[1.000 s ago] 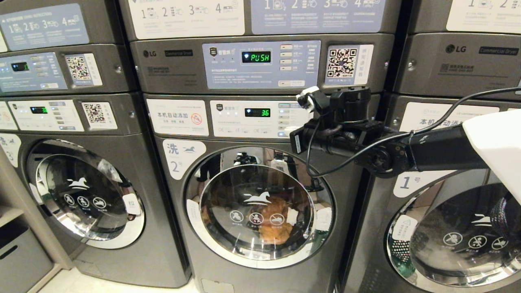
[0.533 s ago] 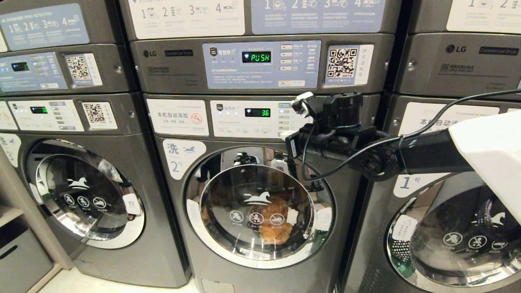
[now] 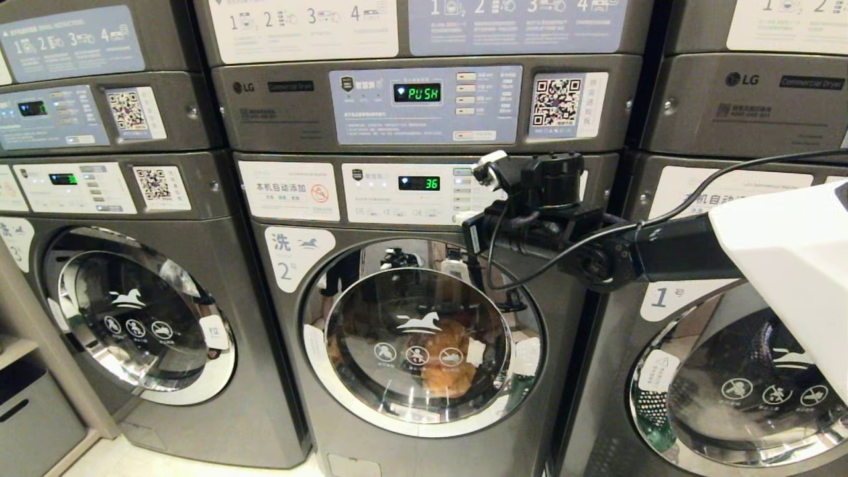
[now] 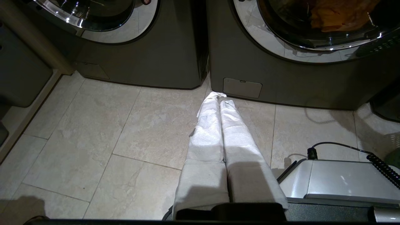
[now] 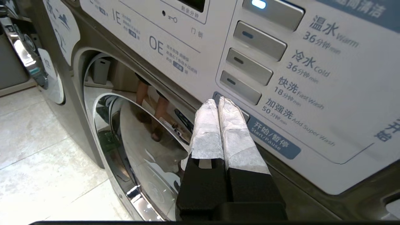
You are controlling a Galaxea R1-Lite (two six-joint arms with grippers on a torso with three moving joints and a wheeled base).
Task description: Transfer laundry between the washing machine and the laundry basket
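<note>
- The dark grey LG front-loading washing machine with a round chrome-rimmed glass door fills the centre of the head view. A white label at the door's upper left bears a horse and the number 2. Its door is closed, and an orange-brown piece of laundry shows through the glass.
- Alike grey machines stand on either side: one labelled 3 at the frame's left, one labelled 1 at the lower right. Above, the "LG Commercial Dryer" shows "PUSH" in green; the washer's own display reads "36".
- The right arm reaches in from the right edge at control-panel height. The right claw, its white-wrapped fingers clenched together and holding nothing, has its tips at the blue "Start/Pause" button on the white panel; actual contact cannot be told.
- Only the right wrist view makes the button text readable: "Warm 36", "Cold 36", "Fast Wash 18", "Add Super Wash 50".
- The left wrist view shows the beige tiled floor, with the left claw clenched, empty and hanging low above it before the machine bases.
- A sliver of dark green at that view's right edge may be the laundry basket; I cannot tell.
</note>
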